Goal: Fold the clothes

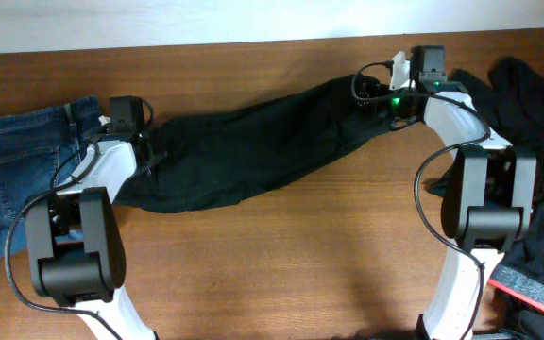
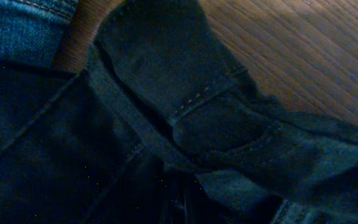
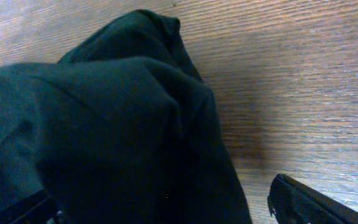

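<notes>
Long black trousers lie stretched slantwise across the wooden table, from low on the left to the far right. At their left, waistband end, my left gripper is down in the cloth. In the left wrist view the seamed waistband fills the frame and gathers to a pinch at my left gripper, whose fingers are buried in dark fabric. At the leg end my right gripper stands open. In the right wrist view my right gripper has its fingers spread wide, with the trouser leg lying loose between them.
Blue denim jeans lie at the left table edge, just beyond the left arm, and show in the left wrist view's jeans corner. A heap of dark clothes sits at the right edge. Bare wood spans the near side.
</notes>
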Controlling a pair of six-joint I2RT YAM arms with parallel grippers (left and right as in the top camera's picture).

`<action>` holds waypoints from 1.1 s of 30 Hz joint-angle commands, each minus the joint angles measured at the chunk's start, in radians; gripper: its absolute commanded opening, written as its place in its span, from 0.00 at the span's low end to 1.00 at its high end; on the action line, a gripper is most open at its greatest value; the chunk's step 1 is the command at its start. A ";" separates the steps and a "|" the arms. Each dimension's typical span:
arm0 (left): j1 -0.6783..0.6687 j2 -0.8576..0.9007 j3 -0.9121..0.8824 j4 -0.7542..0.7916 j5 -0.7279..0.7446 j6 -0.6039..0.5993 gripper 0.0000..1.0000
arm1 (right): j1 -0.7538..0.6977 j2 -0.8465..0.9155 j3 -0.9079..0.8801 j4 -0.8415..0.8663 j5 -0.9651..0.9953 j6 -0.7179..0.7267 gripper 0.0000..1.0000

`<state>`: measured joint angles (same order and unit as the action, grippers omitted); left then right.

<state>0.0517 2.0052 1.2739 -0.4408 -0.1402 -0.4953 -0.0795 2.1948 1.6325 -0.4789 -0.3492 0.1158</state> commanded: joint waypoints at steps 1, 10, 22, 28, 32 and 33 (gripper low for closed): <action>0.007 0.044 -0.045 -0.024 -0.040 -0.005 0.09 | -0.014 0.026 -0.006 -0.016 -0.040 -0.034 0.99; 0.007 0.044 -0.045 -0.024 -0.029 -0.005 0.09 | -0.011 0.137 -0.007 -0.040 -0.233 -0.034 0.99; 0.007 0.044 -0.045 0.008 -0.014 -0.005 0.09 | -0.210 0.129 -0.005 -0.191 -0.242 -0.029 0.04; 0.007 0.044 -0.045 0.047 -0.005 -0.005 0.09 | -0.343 0.129 -0.005 -0.367 -0.242 -0.075 0.04; 0.007 0.044 -0.045 0.077 0.021 -0.005 0.09 | -0.370 0.129 -0.005 -0.488 -0.237 -0.161 0.04; 0.007 0.044 -0.045 0.082 0.021 -0.004 0.09 | -0.372 0.129 -0.005 -0.541 -0.192 -0.168 0.04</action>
<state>0.0292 2.0087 1.2579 -0.3592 -0.0616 -0.4953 -0.4122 2.2845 1.6386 -0.9588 -0.7341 0.0010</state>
